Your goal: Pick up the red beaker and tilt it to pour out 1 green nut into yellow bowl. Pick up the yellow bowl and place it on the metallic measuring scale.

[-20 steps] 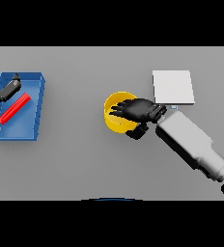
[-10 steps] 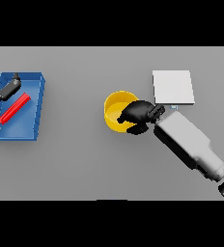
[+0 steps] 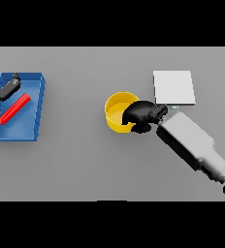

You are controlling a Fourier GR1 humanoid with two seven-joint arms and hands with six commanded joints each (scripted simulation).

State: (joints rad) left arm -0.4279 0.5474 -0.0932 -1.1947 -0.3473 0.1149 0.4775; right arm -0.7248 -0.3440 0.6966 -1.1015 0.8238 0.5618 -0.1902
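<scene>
Right hand (image 3: 139, 114) has fingers curled over the near rim of the yellow bowl (image 3: 116, 112), hiding that edge; left hand (image 3: 3, 92), cut off at frame edge, shows fingers spread.

Right robot hand (image 3: 139, 115) curled closed; left robot hand (image 3: 3, 92) at edge.

My right hand (image 3: 142, 114) covers the yellow bowl's (image 3: 115, 112) rim at 3 o'clock, and I cannot tell whether a nut lies inside. My left hand (image 3: 3, 92) is cut off by the picture's 9 o'clock edge, over the blue tray (image 3: 33, 109).
</scene>
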